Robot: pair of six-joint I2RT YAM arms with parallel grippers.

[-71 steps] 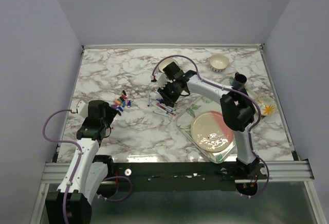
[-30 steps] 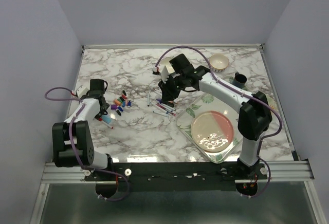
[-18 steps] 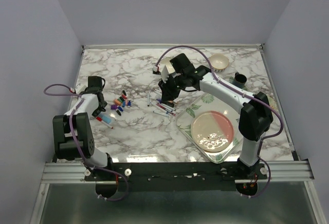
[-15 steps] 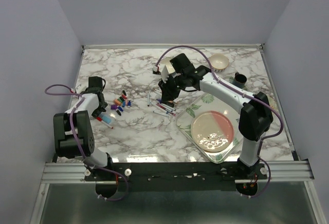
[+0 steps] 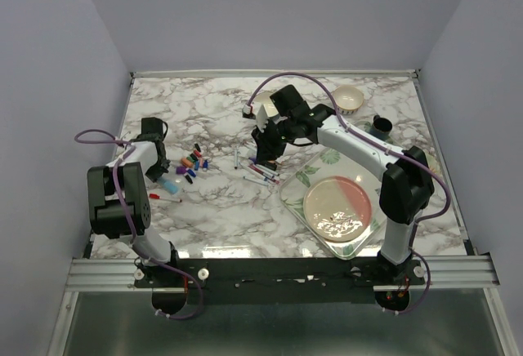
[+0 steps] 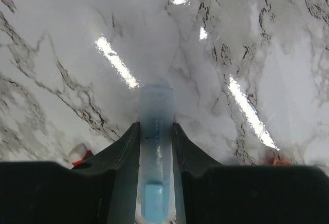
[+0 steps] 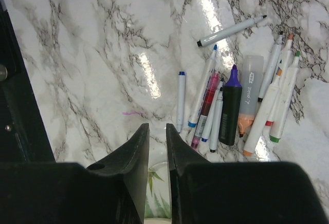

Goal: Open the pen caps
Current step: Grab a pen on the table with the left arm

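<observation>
Pen caps [image 5: 192, 162] lay in a small loose heap of red, blue, orange, green and purple on the marble table [image 5: 221, 209], just beside the left gripper [image 6: 154, 127] on its inner side, not touching it. Left gripper clenched on a pale-blue translucent piece [image 6: 155, 106]: both fingers pressed its sides, its rounded end stuck out past the tips and lay low over the table; cap or short marker, could not tell. A red-and-white bit [image 6: 81, 154] lay close by. Right gripper [image 7: 157, 127] hung over the table with only a narrow slit between its fingers and nothing in it. Just beyond it lay a scatter of uncapped pens [image 7: 221, 106], tips bared, some touching. Further right sat a leaf-patterned tray [image 5: 296, 183] with a pink-and-cream plate [image 5: 337, 209]; a bowl [image 5: 349, 99] and a black cup [image 5: 382, 126] stood towards the far edge, well apart from the caps. Against the view from two seconds or so before: left gripper had come down from beside the heap onto the pale-blue piece, and the right arm's elbow had swung further out to the right; caps and pens lay as before.
</observation>
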